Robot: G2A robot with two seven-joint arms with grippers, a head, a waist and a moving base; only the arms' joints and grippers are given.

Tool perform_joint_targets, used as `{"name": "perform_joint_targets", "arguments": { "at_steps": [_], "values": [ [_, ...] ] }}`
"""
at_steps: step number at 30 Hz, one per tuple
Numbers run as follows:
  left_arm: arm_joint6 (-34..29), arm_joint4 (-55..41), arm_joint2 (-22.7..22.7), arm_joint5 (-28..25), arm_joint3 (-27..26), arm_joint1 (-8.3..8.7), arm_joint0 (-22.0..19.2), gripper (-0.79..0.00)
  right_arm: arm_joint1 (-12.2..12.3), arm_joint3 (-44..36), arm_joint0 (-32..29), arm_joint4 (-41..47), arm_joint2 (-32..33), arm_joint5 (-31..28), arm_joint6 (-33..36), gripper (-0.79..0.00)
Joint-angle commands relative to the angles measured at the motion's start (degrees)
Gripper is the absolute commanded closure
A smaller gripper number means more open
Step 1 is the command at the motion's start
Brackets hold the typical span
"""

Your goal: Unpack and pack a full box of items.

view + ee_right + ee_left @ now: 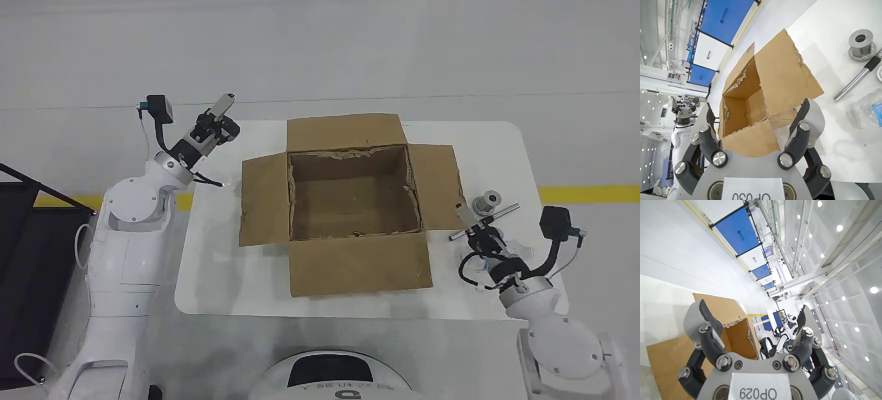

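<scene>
Closest in, the right tool (757, 105) has its fingers spread wide above the counter (220, 270). Straight ahead of it stands the cardboard box (789, 75), upright, all four flaps folded outward, its brown floor in plain view. To this tool's outer side, away from the box, lie a metal spool (862, 46), a steel rod (853, 83) just beside it, and a crumpled clear plastic pack (865, 111). The left tool (752, 308), also spread, tilts upward near the counter's corner, the box beside and below it.

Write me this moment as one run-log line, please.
box: flaps open, looks empty | left gripper: open, empty | right gripper: open, empty | rod, spool, bottle: on table beside box
</scene>
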Motion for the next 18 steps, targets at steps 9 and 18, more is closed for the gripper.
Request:
{"name": "perform_joint_targets", "arguments": {
  "at_steps": [9,18],
  "values": [
    [0.0,0.0,0.0,0.0,0.0,0.0,0.0,-0.785,0.1,0.0,2.8,-1.8,-0.4,-0.4,-1.5,-0.785],
    [0.0,0.0,0.0,0.0,0.0,0.0,0.0,-0.785,2.5,0.6,32.4,-25.0,-21.5,0.8,31.8,-0.785]
  ]
}}
